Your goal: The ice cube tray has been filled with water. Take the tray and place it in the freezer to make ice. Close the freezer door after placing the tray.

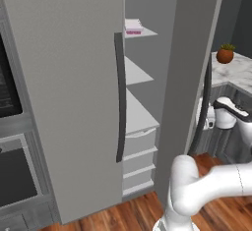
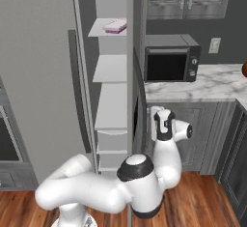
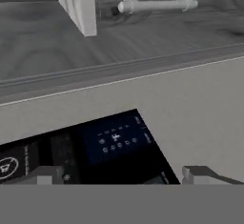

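The pale pink ice cube tray (image 1: 133, 27) (image 2: 116, 26) lies flat on the top white shelf inside the freezer (image 1: 140, 77). The right-hand freezer door (image 1: 189, 77) stands open and is seen edge-on in the right base view (image 2: 138, 95). Its dark curved handle (image 1: 202, 107) faces away from the shelves. My gripper (image 1: 210, 121) (image 2: 153, 120) (image 3: 124, 175) is open and holds nothing. It is low on the outer side of that open door, close to the door's face and apart from the tray. The hand view looks onto this grey face and its black dispenser panel (image 3: 112, 139).
The plain left door (image 1: 69, 92) with its dark handle (image 1: 119, 97) is shut. A dark wall oven (image 1: 12, 127) is at the far left. Right of the open door are a marble counter (image 2: 212, 83) with a microwave (image 2: 171, 57), a potted plant (image 1: 225, 54) and grey cabinets (image 2: 212, 134).
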Robot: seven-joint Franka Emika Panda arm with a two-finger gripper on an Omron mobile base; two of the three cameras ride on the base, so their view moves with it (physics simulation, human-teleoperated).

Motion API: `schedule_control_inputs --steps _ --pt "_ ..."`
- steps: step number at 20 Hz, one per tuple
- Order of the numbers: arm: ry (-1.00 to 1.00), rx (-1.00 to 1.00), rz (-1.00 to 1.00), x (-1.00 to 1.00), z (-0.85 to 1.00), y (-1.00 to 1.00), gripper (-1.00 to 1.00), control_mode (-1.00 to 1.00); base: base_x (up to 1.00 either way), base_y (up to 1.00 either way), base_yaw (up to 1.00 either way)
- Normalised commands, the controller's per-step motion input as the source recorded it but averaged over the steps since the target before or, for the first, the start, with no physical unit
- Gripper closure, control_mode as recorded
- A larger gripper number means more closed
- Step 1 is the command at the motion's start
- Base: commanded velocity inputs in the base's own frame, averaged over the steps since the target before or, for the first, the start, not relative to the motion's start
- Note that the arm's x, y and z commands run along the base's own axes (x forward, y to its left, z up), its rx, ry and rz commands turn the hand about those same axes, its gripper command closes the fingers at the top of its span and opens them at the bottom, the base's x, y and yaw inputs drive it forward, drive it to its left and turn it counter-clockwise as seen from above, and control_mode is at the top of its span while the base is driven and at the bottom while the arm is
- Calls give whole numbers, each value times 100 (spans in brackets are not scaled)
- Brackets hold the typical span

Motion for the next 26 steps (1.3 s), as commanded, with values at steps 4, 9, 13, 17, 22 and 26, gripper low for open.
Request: schedule_control_inputs --steps 4,9,13,17,22,26 --pt "0 0 15 0 -28 67 -100 -100 0 0 0" --pt "0 0 14 -3 -31 82 -100 -100 0 0 0" --pt "0 0 12 -17 -29 96 -100 -100 0 0 0" --pt "0 0 10 -26 -20 100 -100 -100 0 0 0" --pt "0 0 4 5 -7 97 -100 -100 0 0 0" --pt "0 0 -1 53 -6 82 -100 -100 0 0 0"
